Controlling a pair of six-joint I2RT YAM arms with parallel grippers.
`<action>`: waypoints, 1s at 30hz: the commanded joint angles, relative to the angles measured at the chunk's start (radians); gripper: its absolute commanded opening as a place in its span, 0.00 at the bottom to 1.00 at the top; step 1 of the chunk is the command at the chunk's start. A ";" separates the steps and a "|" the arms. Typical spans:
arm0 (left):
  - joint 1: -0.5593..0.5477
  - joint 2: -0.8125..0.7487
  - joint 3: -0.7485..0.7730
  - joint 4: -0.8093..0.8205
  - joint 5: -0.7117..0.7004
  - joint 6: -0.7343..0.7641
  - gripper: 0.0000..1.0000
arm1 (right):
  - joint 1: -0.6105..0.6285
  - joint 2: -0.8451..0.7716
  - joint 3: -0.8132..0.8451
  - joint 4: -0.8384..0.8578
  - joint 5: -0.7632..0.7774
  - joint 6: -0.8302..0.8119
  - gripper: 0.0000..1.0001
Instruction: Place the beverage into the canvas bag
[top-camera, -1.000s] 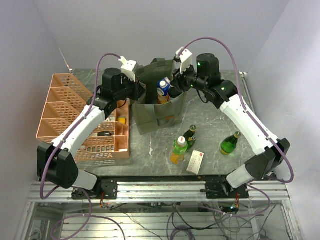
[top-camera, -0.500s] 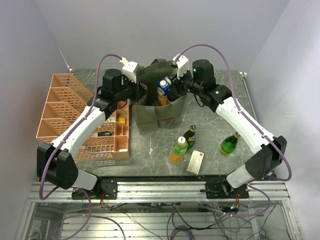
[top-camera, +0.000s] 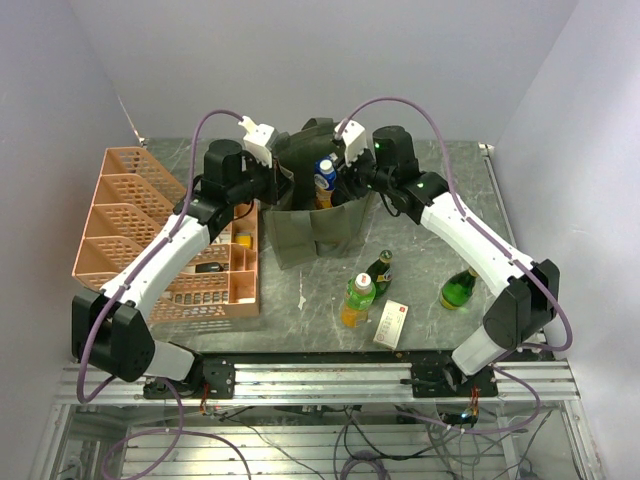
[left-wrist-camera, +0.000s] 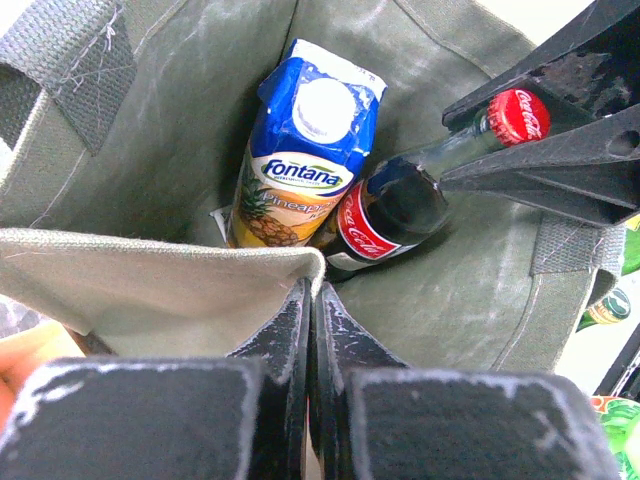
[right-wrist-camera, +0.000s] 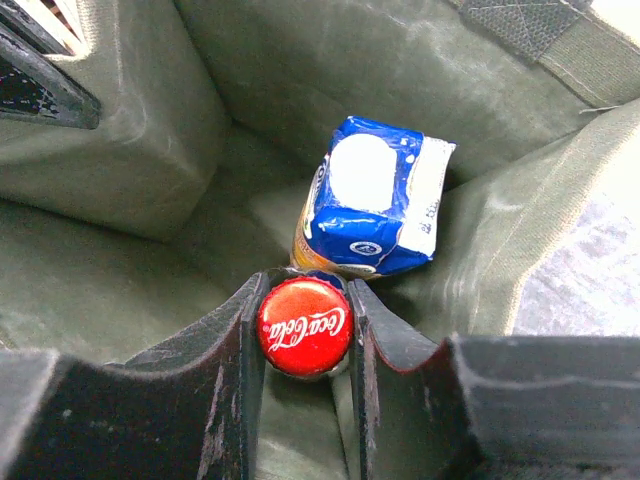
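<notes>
I am watching the right gripper (right-wrist-camera: 303, 292) squeezing tight around the neck of a dark glass cola bottle (left-wrist-camera: 385, 210), just under its round red metal cap (right-wrist-camera: 302, 326). White curly letters on the cap are spelling Coca-Cola, and the same words are showing on the red label around the bottle. The glass cola bottle is hanging inside the boxy olive-green canvas bag (top-camera: 318, 228), leaning over, with its side touching a blue and yellow juice carton with a white round lid (left-wrist-camera: 300, 160). The carton is standing in the bag too, showing the words Fontana and Pineapple and a drawing of a pineapple. I cannot tell if the bottle is reaching the bottom of the bag. The left gripper (left-wrist-camera: 312, 300) is pinching the top edge of the bag, its two black fingers pressing together on the cloth. On the grey table (top-camera: 420, 300), a bottle of orange drink with a green top (top-camera: 356, 298), two dark green bottles (top-camera: 460, 288) and a small white and red box (top-camera: 391, 323) are sitting near the bag, and a salmon-pink plastic crate (top-camera: 130, 215) is sitting just beside it
</notes>
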 joint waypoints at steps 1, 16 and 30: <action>-0.010 -0.024 -0.014 0.035 0.026 0.017 0.07 | -0.016 -0.020 -0.021 0.074 0.086 -0.076 0.00; -0.012 -0.022 -0.013 0.038 0.031 0.018 0.07 | -0.062 -0.006 -0.086 0.043 0.044 -0.065 0.11; -0.012 -0.024 -0.008 0.026 0.031 0.028 0.07 | -0.061 0.049 -0.020 -0.074 -0.065 -0.102 0.28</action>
